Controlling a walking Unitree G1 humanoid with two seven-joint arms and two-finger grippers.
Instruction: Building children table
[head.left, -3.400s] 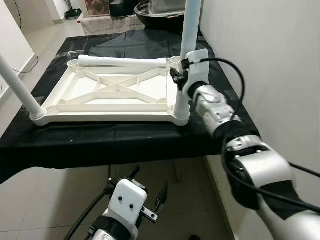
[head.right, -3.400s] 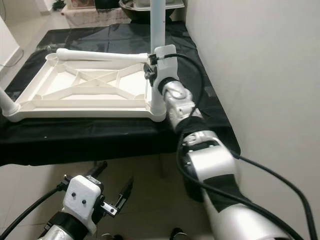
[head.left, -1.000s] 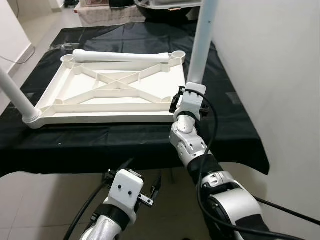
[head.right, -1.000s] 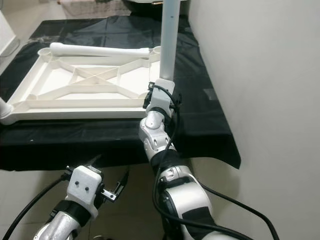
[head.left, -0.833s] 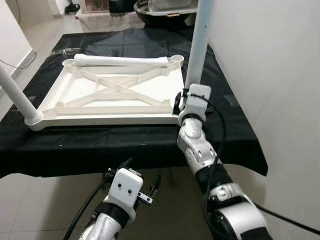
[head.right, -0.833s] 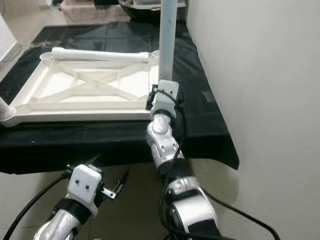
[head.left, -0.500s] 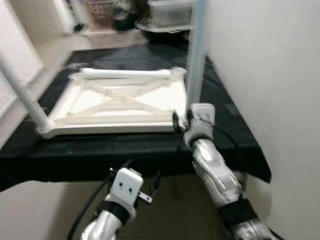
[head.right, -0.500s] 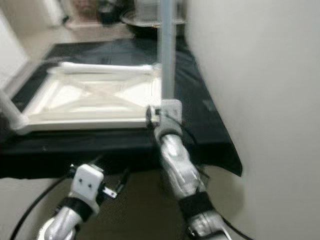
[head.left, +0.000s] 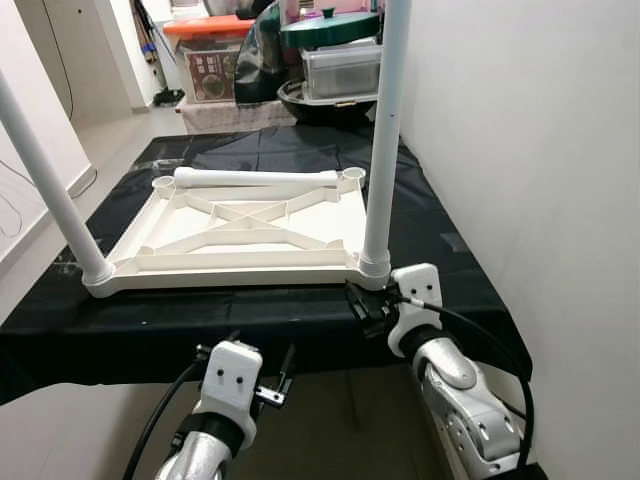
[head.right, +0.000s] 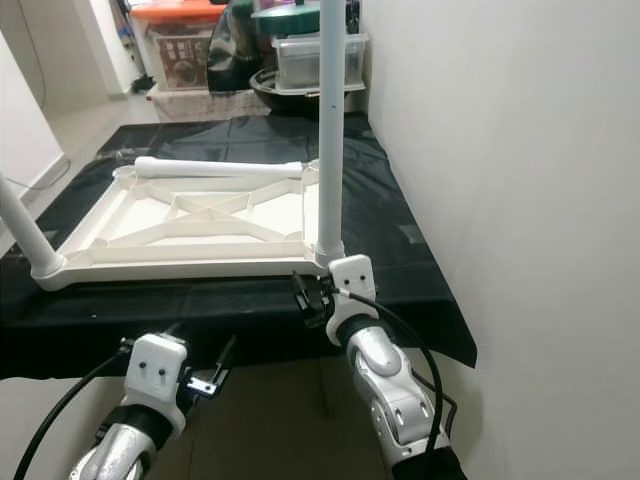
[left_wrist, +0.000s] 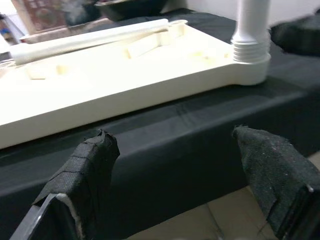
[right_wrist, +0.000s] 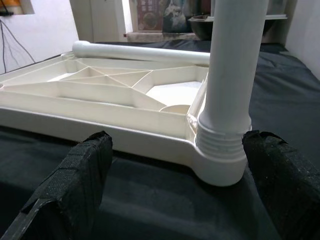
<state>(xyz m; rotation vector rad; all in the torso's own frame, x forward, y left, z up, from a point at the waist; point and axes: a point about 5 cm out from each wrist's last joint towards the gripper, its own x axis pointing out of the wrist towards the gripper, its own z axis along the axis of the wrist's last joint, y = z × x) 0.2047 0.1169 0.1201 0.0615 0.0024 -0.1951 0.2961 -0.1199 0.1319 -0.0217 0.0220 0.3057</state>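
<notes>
Head view: storage bins (head.left: 340, 60) (behind tabletop (head.left: 250, 225))

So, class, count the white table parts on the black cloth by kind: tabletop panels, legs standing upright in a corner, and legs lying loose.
Tabletop panels: 1
Upright legs: 2
Loose legs lying across the panel's far edge: 1
Total: 4
</notes>
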